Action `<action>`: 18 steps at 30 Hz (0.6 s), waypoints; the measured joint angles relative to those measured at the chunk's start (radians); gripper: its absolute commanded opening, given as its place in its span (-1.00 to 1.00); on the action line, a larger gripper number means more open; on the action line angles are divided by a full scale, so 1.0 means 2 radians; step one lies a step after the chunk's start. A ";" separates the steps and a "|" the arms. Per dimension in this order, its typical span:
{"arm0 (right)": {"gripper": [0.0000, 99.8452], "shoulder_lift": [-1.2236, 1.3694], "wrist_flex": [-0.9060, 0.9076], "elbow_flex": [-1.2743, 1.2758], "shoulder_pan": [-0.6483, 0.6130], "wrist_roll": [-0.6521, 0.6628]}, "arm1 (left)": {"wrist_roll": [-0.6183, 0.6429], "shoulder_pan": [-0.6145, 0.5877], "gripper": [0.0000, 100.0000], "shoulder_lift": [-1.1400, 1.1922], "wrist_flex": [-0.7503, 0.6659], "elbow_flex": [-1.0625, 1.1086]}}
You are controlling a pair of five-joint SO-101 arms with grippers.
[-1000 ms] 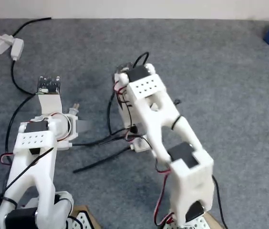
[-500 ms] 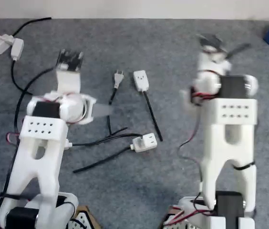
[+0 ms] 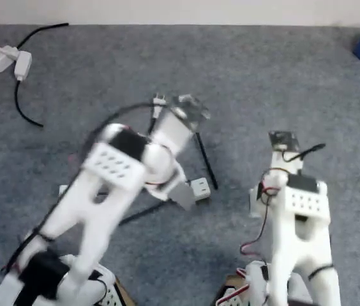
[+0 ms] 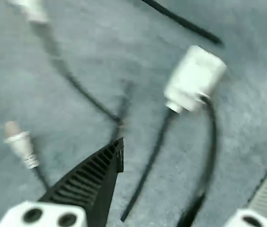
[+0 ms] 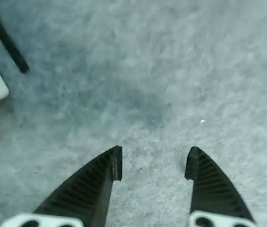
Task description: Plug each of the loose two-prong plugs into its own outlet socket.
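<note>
Finding 1: the left gripper [image 3: 181,113] hangs over the middle of the counter [image 3: 295,76]. Its fingers [image 4: 100,175] are spread wide and hold nothing. In its wrist view we see a loose plug [image 4: 20,142] lying flat. An outlet socket [image 4: 195,78] on a black cord [image 4: 150,161] lies well apart from it. The view is too smeared for us to tell which way the prongs face.

Finding 2: the right gripper [image 5: 155,151] sits over bare counter off to the right. Its fingers are partly open and empty.

Finding 3: a second socket [image 3: 199,187] lies nearer the arm bases.

We judge the step in hand to be the first pick-up, with 0 plugs seated so far. To do it well, we recommend:
- centring the fingers across the plug's body, not its cord;
- leaving the 2 prongs free and level;
- closing only once the plug sits squarely between the fingers;
- having the right gripper steady the socket before insertion.
</note>
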 measured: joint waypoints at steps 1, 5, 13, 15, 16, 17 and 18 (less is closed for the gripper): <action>-0.57 -0.015 -0.001 0.005 0.008 0.000 | -0.008 0.012 -0.13 0.025 0.000 0.000; -0.57 -0.064 -0.005 0.044 0.021 0.000 | -0.041 0.048 -0.13 0.139 -0.008 -0.003; -0.57 -0.115 -0.005 0.064 0.024 0.000 | -0.045 0.099 -0.13 0.373 -0.014 -0.116; -0.57 -0.117 -0.005 0.064 0.024 0.000 | -0.045 0.101 -0.13 0.402 0.002 -0.149; -0.57 -0.119 -0.005 0.064 0.024 0.000 | -0.045 0.102 -0.13 0.415 0.008 -0.164; -0.57 -0.120 -0.005 0.064 0.024 0.000 | -0.045 0.103 -0.13 0.427 0.018 -0.180; -0.57 -0.120 -0.005 0.064 0.024 0.000 | -0.045 0.103 -0.13 0.436 0.030 -0.196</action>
